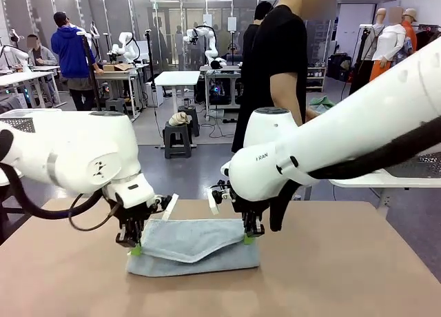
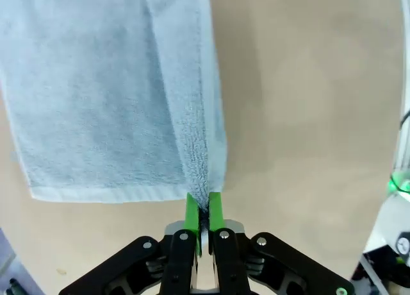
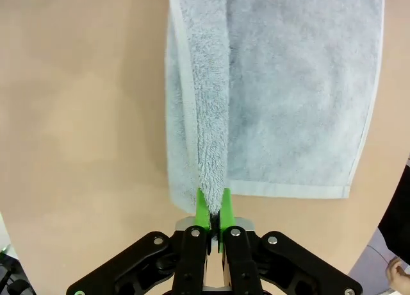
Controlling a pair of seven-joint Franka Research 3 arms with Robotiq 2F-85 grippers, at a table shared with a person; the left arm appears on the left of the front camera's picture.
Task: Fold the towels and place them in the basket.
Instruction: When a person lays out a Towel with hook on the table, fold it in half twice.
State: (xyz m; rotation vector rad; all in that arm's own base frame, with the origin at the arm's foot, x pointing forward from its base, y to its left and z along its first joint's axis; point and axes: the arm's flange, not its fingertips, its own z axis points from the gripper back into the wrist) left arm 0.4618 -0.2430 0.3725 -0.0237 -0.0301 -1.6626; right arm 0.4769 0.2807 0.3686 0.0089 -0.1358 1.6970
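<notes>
Pinching fluffy terry towel (pale blue-grey): left hand; right hand.

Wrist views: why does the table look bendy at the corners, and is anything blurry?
Left wrist view: the wide lens bends the table edge at the corners; the towel fluff is sharp by the fingers. Right wrist view: same bending, fluff crisp, even light. Front view: the arms sit close, so they look huge and a bit soft; no glare.
</notes>
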